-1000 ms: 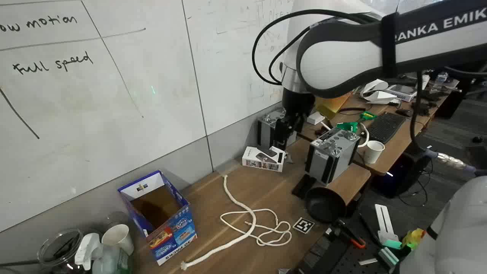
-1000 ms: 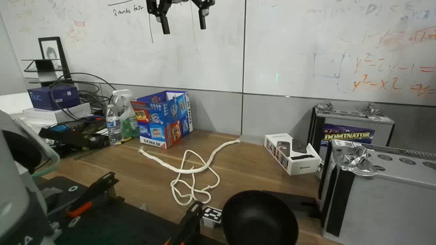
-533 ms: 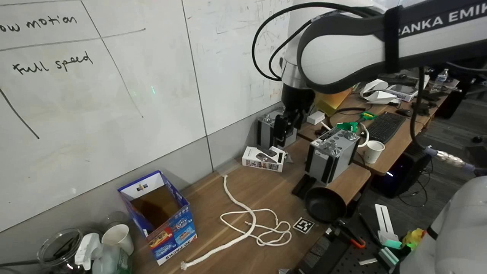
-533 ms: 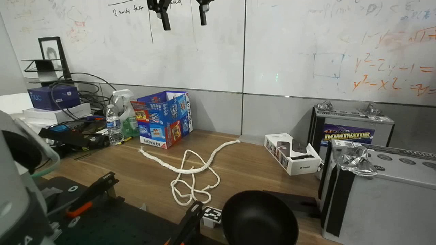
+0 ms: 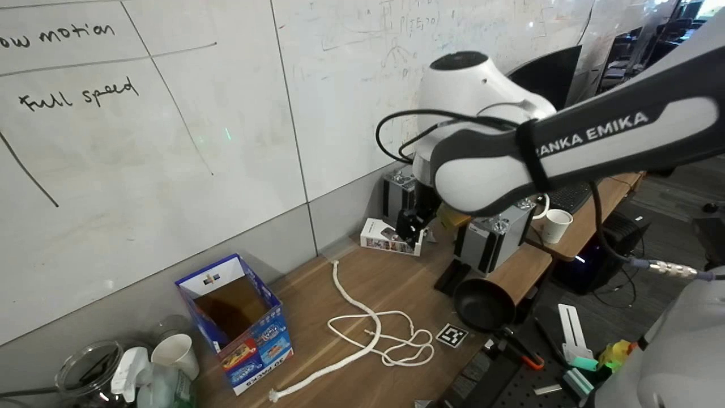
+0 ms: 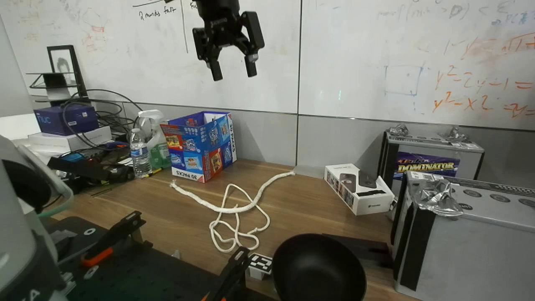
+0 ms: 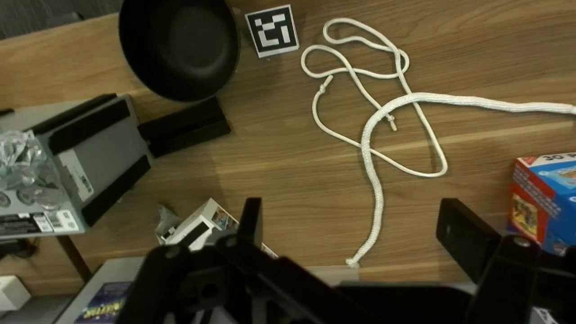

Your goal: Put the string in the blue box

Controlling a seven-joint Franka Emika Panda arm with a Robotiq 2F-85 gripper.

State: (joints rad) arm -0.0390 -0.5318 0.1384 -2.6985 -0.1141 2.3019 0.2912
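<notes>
A brown wood-grained surface (image 7: 279, 175) fills most of your wrist view. At its nine o'clock sits a hard-edged grey device (image 7: 108, 148); at three, the blue box (image 7: 546, 202), printed cardboard, open-topped in both exterior views. At half past ten, a round black pan (image 7: 180, 49). A thick woven white rope (image 7: 366, 144) bends from three to five, over the string (image 7: 352, 70), a thin cord looping at two, outside the box. In an exterior view, your black fingers (image 6: 216, 71) hang wide apart, holding nothing.
</notes>
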